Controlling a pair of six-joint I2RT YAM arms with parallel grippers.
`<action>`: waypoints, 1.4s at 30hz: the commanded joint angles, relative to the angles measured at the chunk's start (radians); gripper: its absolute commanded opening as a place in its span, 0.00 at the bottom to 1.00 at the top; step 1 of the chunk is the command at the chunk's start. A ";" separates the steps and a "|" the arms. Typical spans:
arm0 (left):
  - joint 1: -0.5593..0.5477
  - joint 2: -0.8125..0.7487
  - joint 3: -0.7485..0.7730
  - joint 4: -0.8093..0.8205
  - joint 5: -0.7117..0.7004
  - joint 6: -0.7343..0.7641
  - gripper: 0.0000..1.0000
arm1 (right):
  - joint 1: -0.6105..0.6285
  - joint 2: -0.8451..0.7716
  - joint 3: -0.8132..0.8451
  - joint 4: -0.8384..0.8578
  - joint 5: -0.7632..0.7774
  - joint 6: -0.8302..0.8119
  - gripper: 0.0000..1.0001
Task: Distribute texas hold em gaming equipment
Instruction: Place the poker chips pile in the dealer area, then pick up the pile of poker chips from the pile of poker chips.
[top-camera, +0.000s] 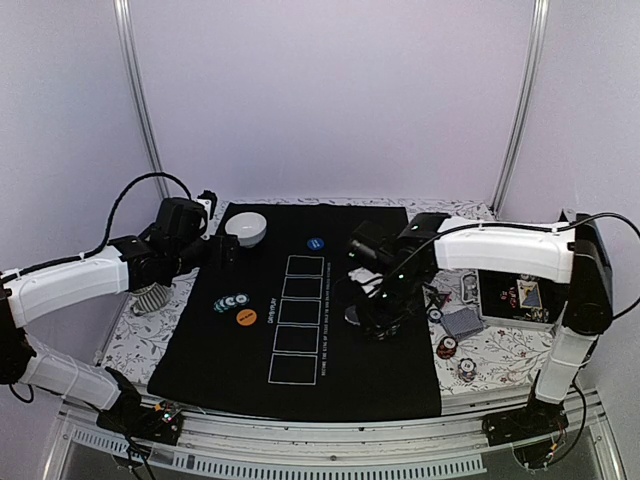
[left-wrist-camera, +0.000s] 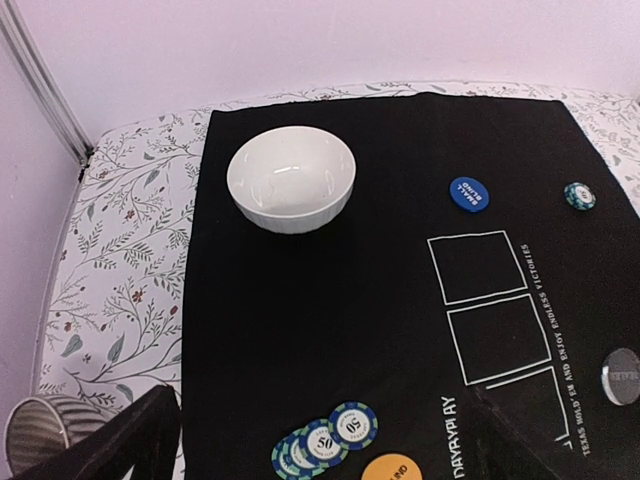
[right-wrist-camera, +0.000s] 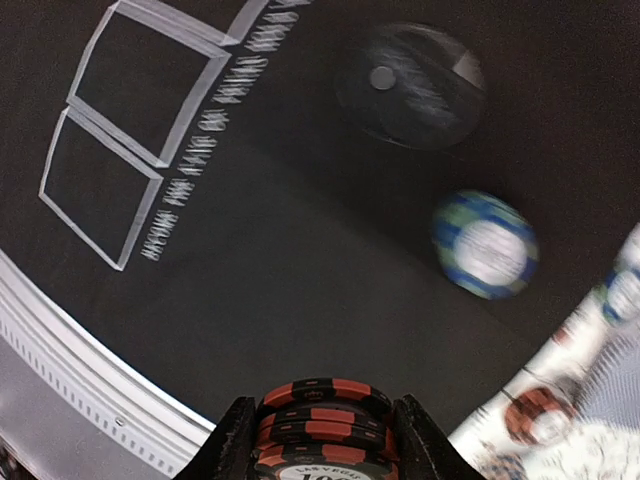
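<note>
Overhead, the left gripper (top-camera: 222, 250) hovers beside the white bowl (top-camera: 246, 227), while the right gripper (top-camera: 375, 318) hangs low over the right side of the black mat (top-camera: 300, 380); the playing cards (top-camera: 462, 322) lie just off it. From the left wrist, jaws spread wide and empty frame teal chips (left-wrist-camera: 325, 440) and an orange disc (left-wrist-camera: 388, 468) on the mat. From the right wrist, fingers (right-wrist-camera: 235, 445) clamp a red chip stack (right-wrist-camera: 320, 420) above the mat, near a clear disc (right-wrist-camera: 410, 85).
</note>
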 joint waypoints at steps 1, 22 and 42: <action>-0.012 -0.013 -0.009 0.005 -0.001 0.004 0.98 | 0.072 0.175 0.117 0.022 -0.007 -0.070 0.03; -0.011 -0.024 -0.018 0.002 -0.005 0.009 0.98 | 0.084 0.362 0.126 0.064 0.038 -0.153 0.42; -0.011 -0.018 -0.010 0.004 0.000 0.017 0.98 | -0.069 -0.045 0.106 -0.045 0.122 -0.048 0.99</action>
